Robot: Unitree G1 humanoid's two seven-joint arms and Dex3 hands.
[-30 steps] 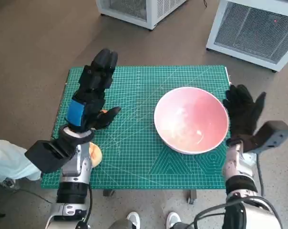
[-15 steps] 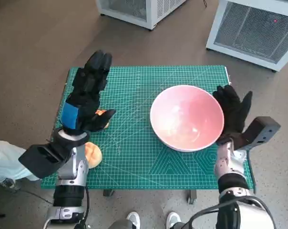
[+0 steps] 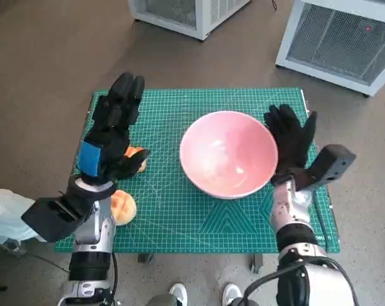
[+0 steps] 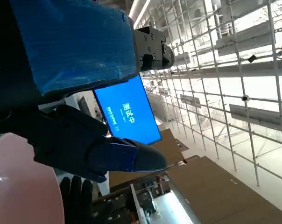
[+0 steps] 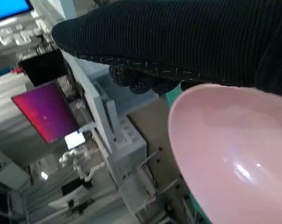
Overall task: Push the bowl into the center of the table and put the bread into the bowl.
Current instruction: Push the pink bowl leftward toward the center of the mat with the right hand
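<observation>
Centrally, I saw the pink bowl (image 3: 228, 154) on the green cutting mat (image 3: 180, 217), with bare mat between it and my left fingers and a strip between it and the mat's near edge. My right hand (image 3: 289, 139), gloved, lay flat against the bowl's outer rim, its fingers (image 3: 283, 116) spread and pointing toward the mat's far edge; the right wrist view showed the glove (image 5: 187, 42) just over the rim (image 5: 178, 121). My left hand (image 3: 109, 137) hovered open with fingers (image 3: 120, 95) extended, holding nothing. Beneath its thumb side lay one bread roll (image 3: 136, 157); a second roll (image 3: 123, 205) sat behind the wrist, near the mat's front-left edge. Both rolls lay well apart from the bowl.
</observation>
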